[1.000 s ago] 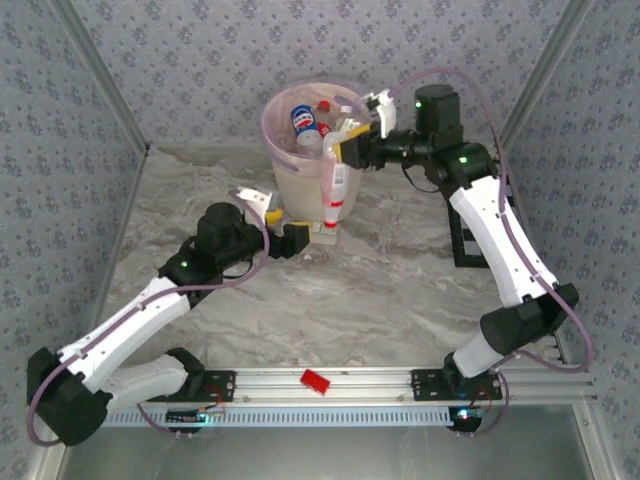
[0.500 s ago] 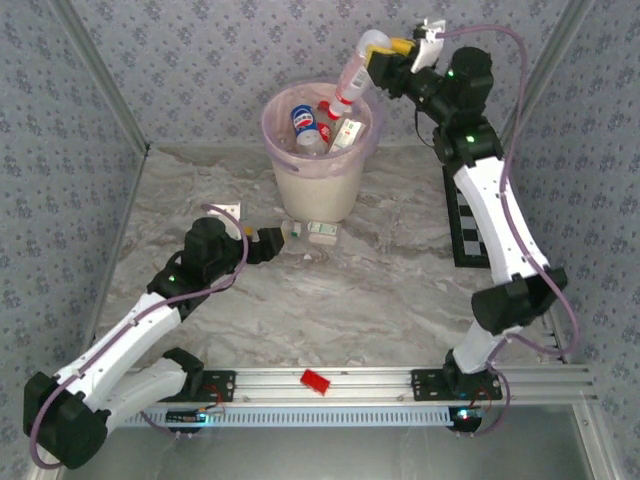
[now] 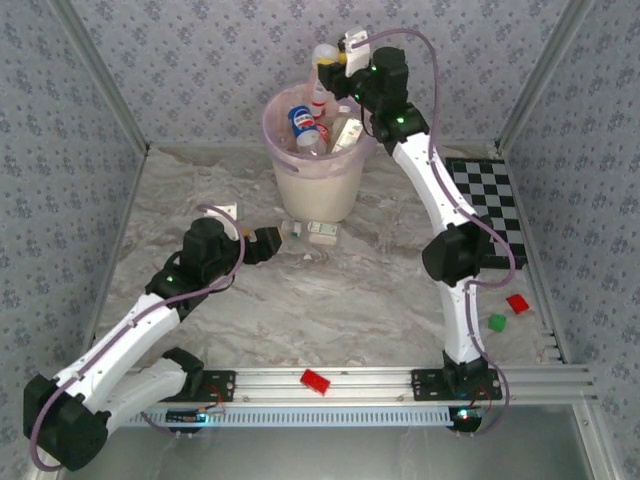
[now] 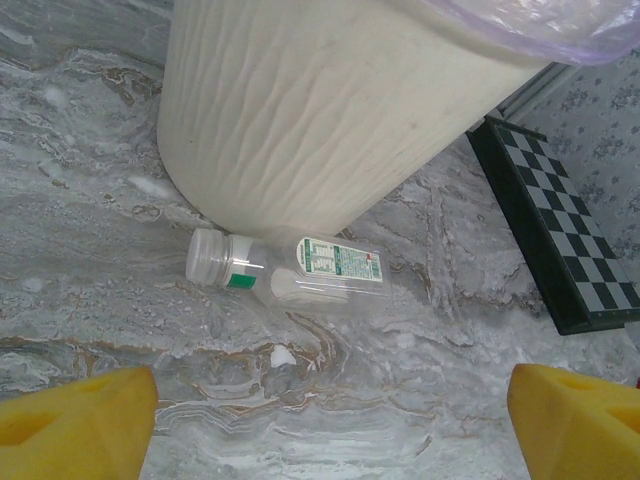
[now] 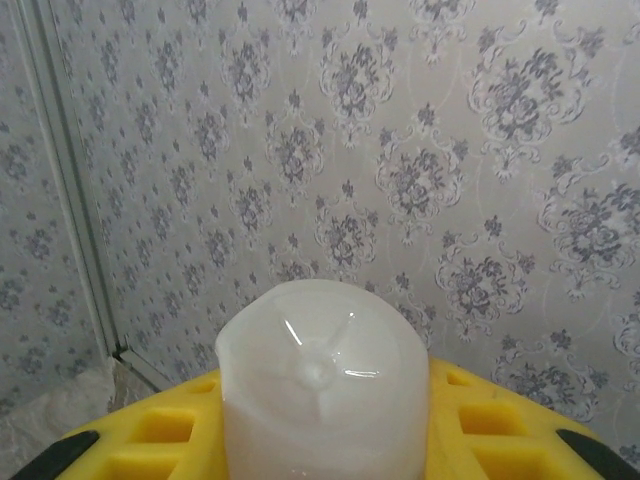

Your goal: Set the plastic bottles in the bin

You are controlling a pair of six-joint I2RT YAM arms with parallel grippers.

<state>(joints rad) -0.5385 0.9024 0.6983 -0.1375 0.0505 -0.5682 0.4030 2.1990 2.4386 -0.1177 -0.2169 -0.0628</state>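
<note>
Between the wide-spread fingers of the left gripper [image 4: 325, 425], bare table [image 4: 120, 320] is found open up to the lying bottle [image 4: 290, 272], which is set just beside the foot of the bin [image 4: 320, 130]; further passage is barred by that wall. On the right, room is narrowed by the chequered board [image 4: 560, 240]. The bin's mouth is crowded with bottles [image 3: 305, 122], and the space over its far rim is taken by the right gripper [image 3: 330, 63], clamped on a whitish bottle [image 5: 325, 400].
</note>
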